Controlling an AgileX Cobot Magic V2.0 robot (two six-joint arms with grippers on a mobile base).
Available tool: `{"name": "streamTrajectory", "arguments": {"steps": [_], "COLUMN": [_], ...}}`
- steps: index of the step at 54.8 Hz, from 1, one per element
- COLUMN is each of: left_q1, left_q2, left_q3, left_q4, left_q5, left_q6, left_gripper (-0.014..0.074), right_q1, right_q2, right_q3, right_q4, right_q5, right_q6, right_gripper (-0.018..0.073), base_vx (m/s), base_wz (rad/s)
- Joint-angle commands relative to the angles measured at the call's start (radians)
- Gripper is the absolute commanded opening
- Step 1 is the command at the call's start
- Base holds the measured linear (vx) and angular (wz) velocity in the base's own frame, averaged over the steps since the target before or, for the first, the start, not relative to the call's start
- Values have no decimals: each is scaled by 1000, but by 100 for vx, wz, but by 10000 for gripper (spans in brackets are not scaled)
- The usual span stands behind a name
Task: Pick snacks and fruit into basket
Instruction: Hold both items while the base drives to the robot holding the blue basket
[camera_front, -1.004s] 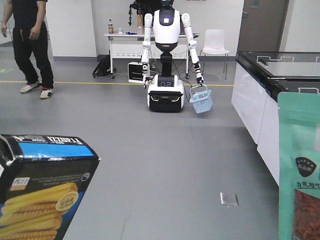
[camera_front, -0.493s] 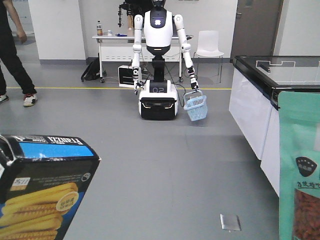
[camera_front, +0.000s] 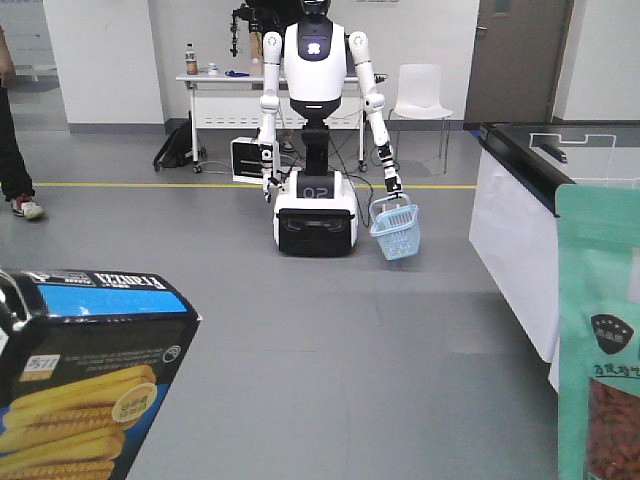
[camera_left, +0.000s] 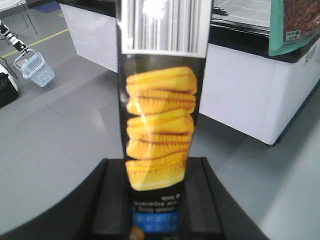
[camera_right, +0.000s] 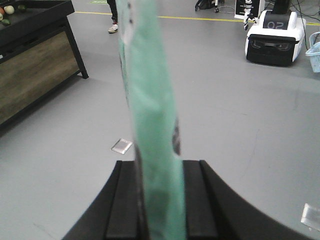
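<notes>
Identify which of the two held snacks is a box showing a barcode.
The black Franzzi box in the left gripper; the right gripper holds a soft teal pouch, no barcode in view.

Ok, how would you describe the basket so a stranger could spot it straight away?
In the front view, find the white humanoid robot standing mid-room before the table. The basket hangs tilted from its lowered hand, beside its black-and-white base on the side nearer the white counter. It is the only light blue, slotted plastic thing there.
</notes>
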Motion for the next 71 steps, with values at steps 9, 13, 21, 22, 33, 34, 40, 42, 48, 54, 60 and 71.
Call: {"name": "streamTrajectory", "arguments": {"steps": [9, 13, 21, 22, 33, 34, 40, 42, 48, 54, 60, 71], "left_q1": [3, 3, 3, 3, 3, 3, 3, 3, 3, 3, 3, 3], "left_q2": [2, 5, 4, 4, 4, 4, 5, 5, 3, 5, 4, 3], "left_q3": [-37, -37, -37, -37, -37, -37, -37, -37, -37, -37, -37, -37], "left_q4": [6, 6, 6, 6, 6, 6, 7, 7, 6, 6, 6, 6], "left_q5": [-98, -98, -98, -98, -98, -98, -98, -98, -98, -98, -98, -97], "left_q6": [-2, -2, -2, -2, -2, -2, -2, -2, -2, -2, -2, -2], "left_gripper": [-10, -10, -10, -10, -10, -10, -10, -10, -10, -10, -10, -10], "right_q1": [1, 1, 1, 1, 1, 1, 1, 1, 1, 1, 1, 1], "right_q2": [5, 5, 5, 5, 5, 5, 5, 5, 5, 5, 5, 5], "right_q3": [-34, -34, -34, -34, -34, -34, -34, -34, -34, -34, -34, -34], "right_q4": [24, 22, 23, 23, 23, 23, 23, 23, 23, 23, 23, 23], "right_q5": [-87, -89, -87, -87, -87, -87, -88, -88, -87, -88, -87, -88], "right_q6": [-11, -11, -11, -11, -11, -11, -11, -11, -11, -11, -11, -11], "right_gripper": [-7, -7, -7, -7, -7, -7, -7, -7, -7, -7, -7, -7], "base_vx": [50, 50, 51, 50, 51, 51, 51, 52, 53, 53, 54, 54], "base_wz": [6, 7, 5, 3, 1, -3, -4, -6, -8, -8, -10, -8]}}
